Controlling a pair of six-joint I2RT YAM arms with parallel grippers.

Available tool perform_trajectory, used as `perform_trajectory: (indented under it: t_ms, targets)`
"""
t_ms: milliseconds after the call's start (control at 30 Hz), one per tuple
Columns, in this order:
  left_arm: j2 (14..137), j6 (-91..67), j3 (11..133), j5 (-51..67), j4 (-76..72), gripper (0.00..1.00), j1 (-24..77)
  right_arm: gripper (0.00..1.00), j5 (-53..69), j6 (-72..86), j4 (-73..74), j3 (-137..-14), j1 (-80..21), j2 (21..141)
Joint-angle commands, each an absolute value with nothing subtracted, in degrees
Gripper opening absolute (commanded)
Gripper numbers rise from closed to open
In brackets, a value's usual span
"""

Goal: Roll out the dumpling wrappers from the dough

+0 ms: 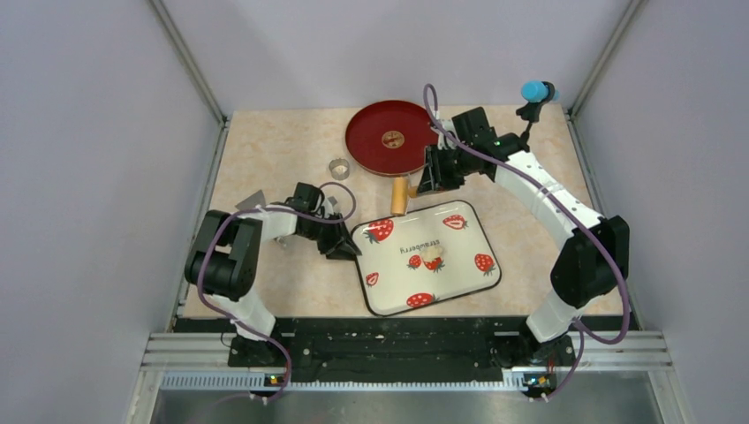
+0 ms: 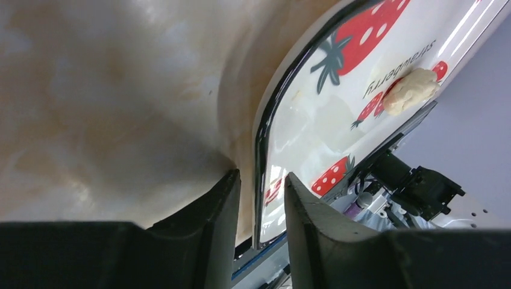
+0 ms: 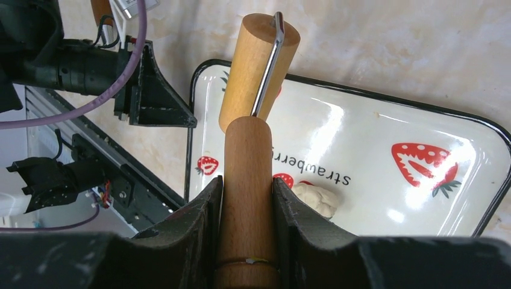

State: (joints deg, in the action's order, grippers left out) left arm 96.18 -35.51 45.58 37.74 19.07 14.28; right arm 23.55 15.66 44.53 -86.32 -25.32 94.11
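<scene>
The dough (image 1: 432, 257) is a small lumpy blob, not flattened at all. It sits roughly in the middle of the strawberry tray (image 1: 459, 287), right beside the printed "strawberry" word.

The right tool (image 3: 247, 180) is clamped snug on the handle of the wooden roller (image 3: 256, 66), with both fingers pressed flat against the wood and no gap. From the top camera the roller sits just past the tray's far edge, between the tray and the red plate (image 1: 371, 132), pointing towards the tray. I can't tell whether the barrel end is touching the surface (image 1: 265, 150) or hovering over it.

The left tool (image 2: 262, 174) is down at the tray's left edge, and its fingers are nearly closed with the black rim running up between them. In the wrist view there's a sliver of space on each side of the rim, so I honestly can't tell whether it's pinching the tray or just straddling it.

A little metal ring (image 1: 337, 167) stands on its own to the left of the red plate, well away from the tray.
</scene>
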Motion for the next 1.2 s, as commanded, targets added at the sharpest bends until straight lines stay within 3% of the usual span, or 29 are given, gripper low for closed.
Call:
perform_trajectory:
  t_ms: [0, 300, 633, 733, 900, 1167]
  targets:
    - [99.9, -39.9, 50.6, 40.0, 15.6, 0.35, 16.6, 0.00, 23.5, 15.4, 42.8, -89.6, -24.8, 90.4]
    - [108.1, -48.1, 59.7, 40.2, 10.2, 0.29, 24.8, 0.00, 22.4, 15.3, 42.9, -89.4, -24.3, 89.4]
    - [107.7, -49.4, 60.6, 39.6, 8.4, 0.37, 25.7, 0.00, 21.2, 14.4, 43.9, -88.7, -23.9, 88.7]
    - [108.1, -48.3, 60.6, 39.0, 9.3, 0.29, 25.3, 0.00, 20.8, 14.2, 43.8, -88.1, -23.9, 88.5]
    - [108.1, -44.9, 59.2, 38.1, 12.2, 0.02, 23.8, 0.00, 21.0, 13.4, 44.4, -88.1, -23.8, 88.6]
    - [102.5, -35.5, 53.4, 36.5, 19.3, 0.00, 16.3, 0.00, 22.4, 10.8, 47.4, -90.9, -23.8, 90.0]
